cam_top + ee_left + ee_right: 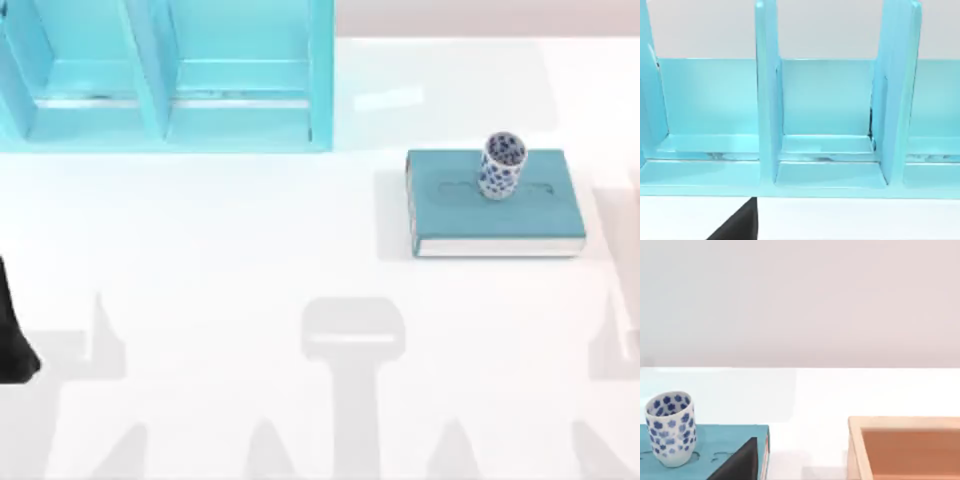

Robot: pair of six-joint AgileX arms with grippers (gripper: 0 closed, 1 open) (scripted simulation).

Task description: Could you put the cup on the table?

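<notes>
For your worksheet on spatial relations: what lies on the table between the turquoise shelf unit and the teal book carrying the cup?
Nothing: in the top view, bare white table separates the shelf unit from the book, where the cup stands upright.

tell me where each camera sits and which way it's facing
Top view: above the table, looking down on the shelf unit, book and cup; the dark left arm is at the left edge.
Left wrist view: low, facing the shelf unit; a dark gripper part.
Right wrist view: low, facing the cup on the book, a wooden box beside; a dark gripper part.
Top and right wrist views share cup and book.
</notes>
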